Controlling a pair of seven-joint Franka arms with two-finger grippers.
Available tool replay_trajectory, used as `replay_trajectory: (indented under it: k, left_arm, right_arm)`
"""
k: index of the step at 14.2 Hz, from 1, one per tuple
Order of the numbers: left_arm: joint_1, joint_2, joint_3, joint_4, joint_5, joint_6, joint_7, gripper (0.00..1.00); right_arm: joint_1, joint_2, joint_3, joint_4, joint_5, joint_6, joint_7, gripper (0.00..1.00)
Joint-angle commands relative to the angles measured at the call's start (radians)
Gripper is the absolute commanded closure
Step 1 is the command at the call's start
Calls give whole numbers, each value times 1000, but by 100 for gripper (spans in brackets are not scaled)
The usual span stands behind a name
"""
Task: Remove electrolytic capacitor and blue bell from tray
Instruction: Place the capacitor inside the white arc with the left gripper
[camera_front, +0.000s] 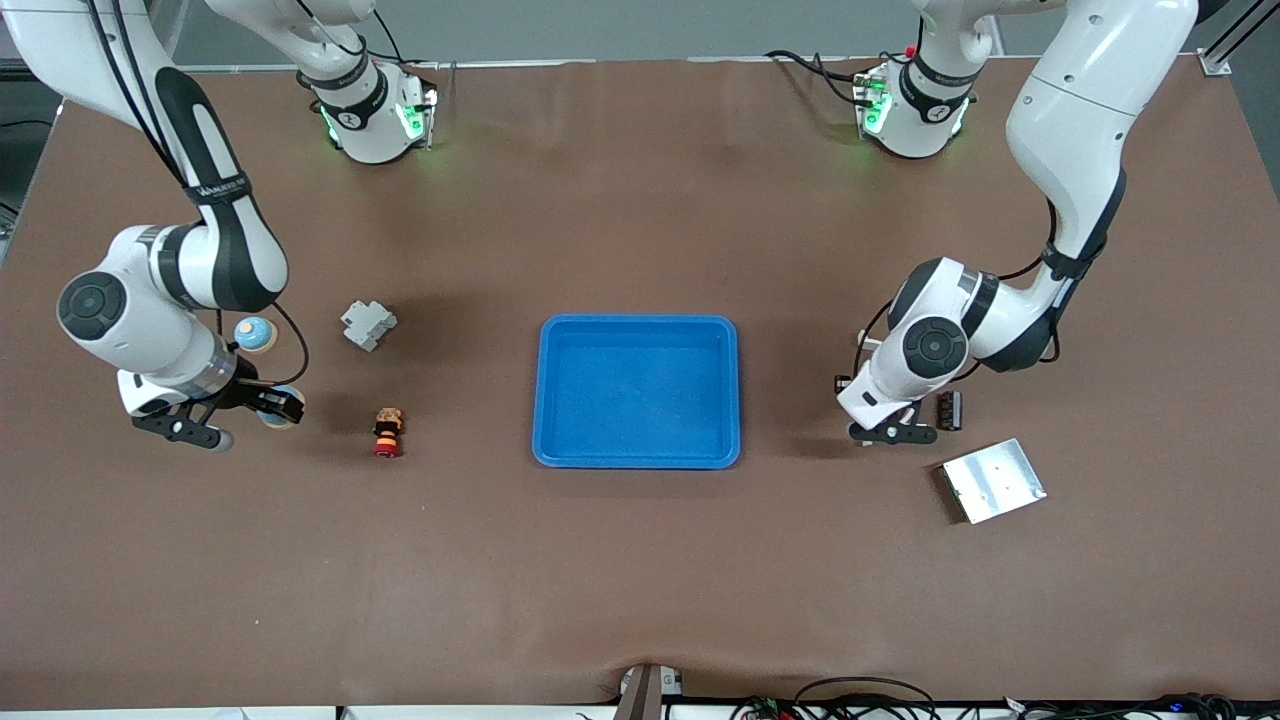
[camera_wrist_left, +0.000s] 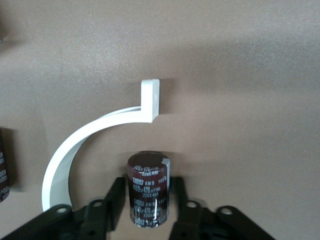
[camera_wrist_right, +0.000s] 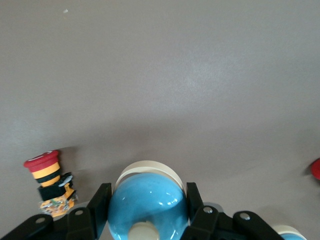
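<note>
A dark brown capacitor (camera_wrist_left: 148, 189) with white print sits between the fingers of my left gripper (camera_wrist_left: 148, 184), and a narrow gap shows on each side of it, so the gripper is open. In the front view this gripper (camera_front: 893, 432) hangs low over the table at the left arm's end and hides the capacitor. My right gripper (camera_wrist_right: 148, 192) is shut on a glossy blue bell (camera_wrist_right: 147, 207) with a white base, its fingers pressed on both sides. In the front view the bell (camera_front: 283, 408) is at the right gripper (camera_front: 270, 408), low at the right arm's end of the table.
A blue tray (camera_front: 640, 321) lies mid-table. A second blue bell (camera_front: 255, 334), a grey part (camera_front: 368, 325) and a red-capped button (camera_front: 388, 432) are near the right gripper. A second capacitor (camera_front: 948, 410), a metal plate (camera_front: 993, 480) and a white curved piece (camera_wrist_left: 90, 145) are near the left gripper.
</note>
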Motion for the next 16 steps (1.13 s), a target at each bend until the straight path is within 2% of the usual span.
replay_trajectory:
  k: [1,2,7,10,11,12,13,16]
  left_arm:
    - [11,20,-5,19,21,17,-5,13]
    - [11,20,-5,19,21,17,-5,0]
    - [12,-1,-5,19,23,8,-5,0]
    - [43,-84,-10,16,9,-28,7,0]
    - [99,-130,-37,22,-64,-112,21,0]
    - [148,-185,-98,43,-139,-160,57,0]
    - [191,-222,-123,49,-161,-174,94,0]
    - [274,-312,-131,49,-164,-248,179,0]
  right_arm:
    - [-23,1,19,-45,21,54,-22,100]
    - [-23,6,21,-45,39,54,-22,100]
    - [-21,37,22,-47,70,60,-23,100]
    - [-21,63,22,-50,72,75,-26,100]
    - [-21,69,22,-53,72,82,-26,100]
    - [-21,70,22,-57,72,91,-26,100]
    - [-20,70,22,-62,72,100,-26,100]
    - [-20,86,22,-74,72,134,-26,100]
